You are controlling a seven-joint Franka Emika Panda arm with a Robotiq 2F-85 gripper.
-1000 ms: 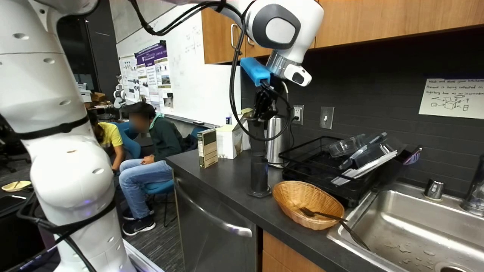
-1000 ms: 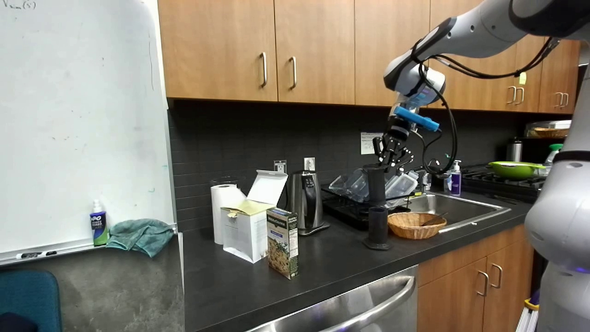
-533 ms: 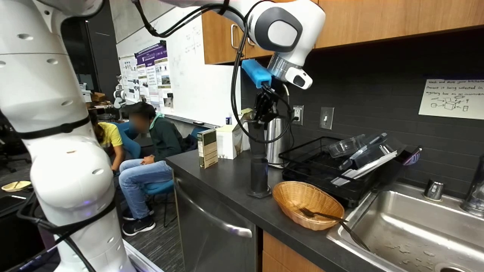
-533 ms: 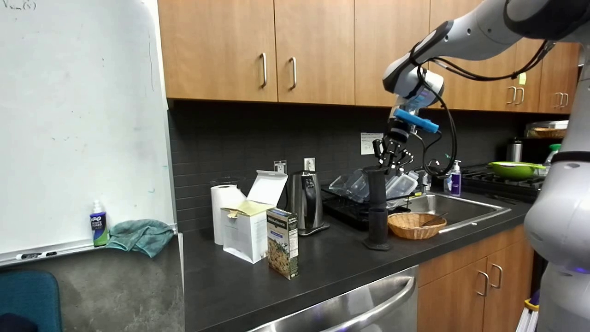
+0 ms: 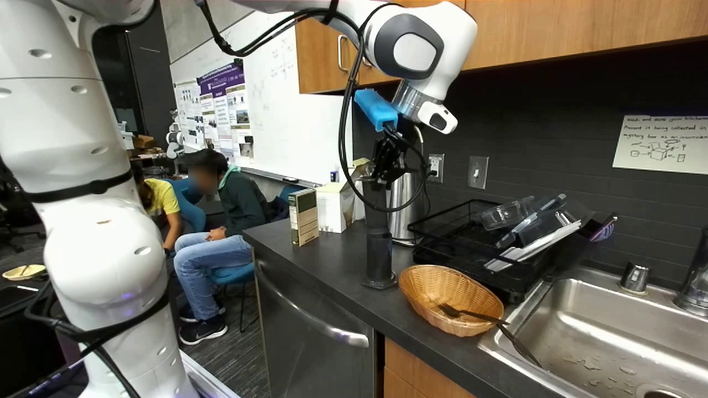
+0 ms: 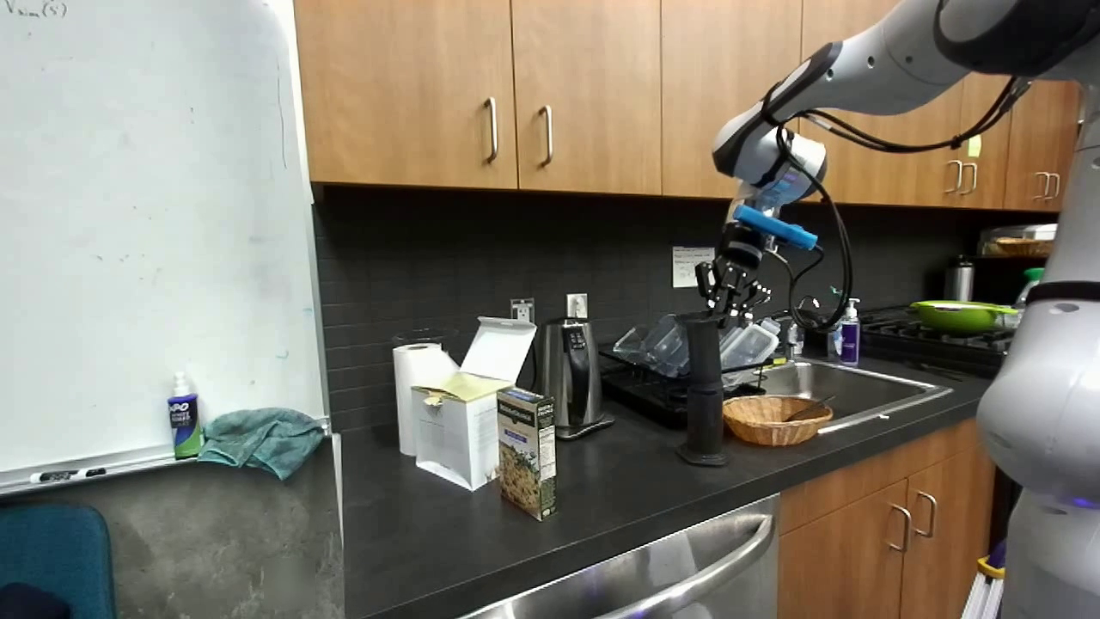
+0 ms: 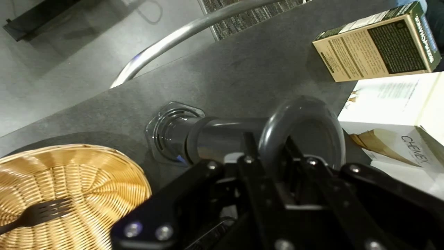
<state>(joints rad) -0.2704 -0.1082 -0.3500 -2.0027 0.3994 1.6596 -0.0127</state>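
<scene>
In an exterior view I see one dark press (image 5: 379, 246) upright on the bench (image 5: 332, 265), upper tube (image 5: 377, 221) fitted into the lower, a long stretch left above: partway in, I'd judge. In an exterior view: one kettle (image 6: 569, 383), two boxes (image 6: 526, 460), one basket (image 6: 765, 430). In the wrist view the fingers (image 7: 256, 184) pinch the press's rim (image 7: 305, 107), not yet let go (one fork (image 7: 34, 213) lies in the basket)

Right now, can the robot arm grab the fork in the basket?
Probably not yet: its gripper looks shut on the dark tube at its rim, so it would have to let go first. Nothing seems to cover the fork, though.
</scene>
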